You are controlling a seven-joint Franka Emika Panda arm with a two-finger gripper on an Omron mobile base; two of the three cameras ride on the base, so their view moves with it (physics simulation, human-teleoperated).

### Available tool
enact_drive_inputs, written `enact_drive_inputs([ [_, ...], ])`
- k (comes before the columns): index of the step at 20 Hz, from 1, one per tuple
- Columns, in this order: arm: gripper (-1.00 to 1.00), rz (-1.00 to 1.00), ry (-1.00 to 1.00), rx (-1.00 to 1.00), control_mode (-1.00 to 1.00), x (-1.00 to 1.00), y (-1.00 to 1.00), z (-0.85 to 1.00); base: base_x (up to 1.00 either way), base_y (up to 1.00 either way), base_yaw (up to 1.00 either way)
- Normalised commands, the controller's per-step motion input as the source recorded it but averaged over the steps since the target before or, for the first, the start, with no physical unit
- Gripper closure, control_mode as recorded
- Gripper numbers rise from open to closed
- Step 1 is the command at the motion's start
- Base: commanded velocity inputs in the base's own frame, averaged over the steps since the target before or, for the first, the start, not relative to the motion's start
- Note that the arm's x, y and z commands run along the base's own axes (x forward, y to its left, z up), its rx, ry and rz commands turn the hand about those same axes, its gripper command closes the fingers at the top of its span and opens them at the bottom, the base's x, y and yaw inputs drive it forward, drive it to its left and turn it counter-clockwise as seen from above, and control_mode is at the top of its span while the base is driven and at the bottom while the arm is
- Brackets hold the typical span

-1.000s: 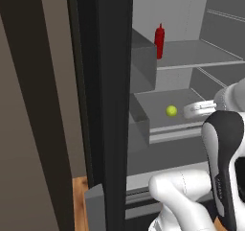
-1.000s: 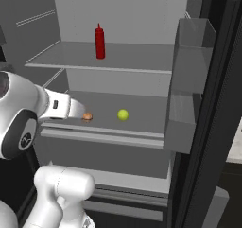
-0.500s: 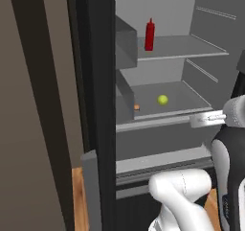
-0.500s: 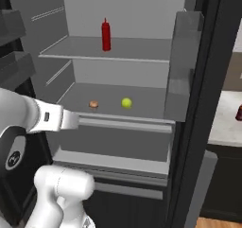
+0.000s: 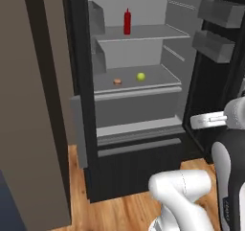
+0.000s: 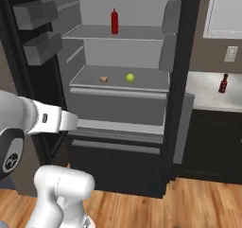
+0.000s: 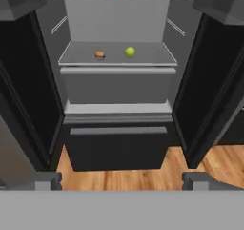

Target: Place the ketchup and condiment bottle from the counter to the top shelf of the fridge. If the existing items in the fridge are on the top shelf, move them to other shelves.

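A robot arm made of smooth, glossy white rounded segments (image 5: 184, 191), tube-like and bulging at the bends. Dark grey to black panels (image 5: 229, 177) sit where segments join, one marked with small white symbols, too small to read. A slimmer white forearm section (image 6: 52, 120) carries a small dark rectangular mark. Two small grey finger tips (image 7: 47, 180) are blocky, possibly square-ended.

The ketchup (image 6: 114, 21) stands on the fridge's top shelf (image 6: 142, 32). On the shelf (image 6: 146, 80) below, a bun (image 6: 104, 79) lies left of a lime (image 6: 130, 77). A bottle (image 6: 223, 83) stands on the counter (image 6: 203, 97), right of the fridge.
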Motion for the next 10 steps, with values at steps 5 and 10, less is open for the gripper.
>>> enact_drive_inputs([
  [5,-1.00,0.00,0.00,0.00,1.00,0.00,0.00,0.00,-0.99,-0.92,-0.14],
  [10,-1.00,0.00,0.00,0.00,1.00,0.00,0.00,0.00,-0.41,-1.00,-0.18],
])
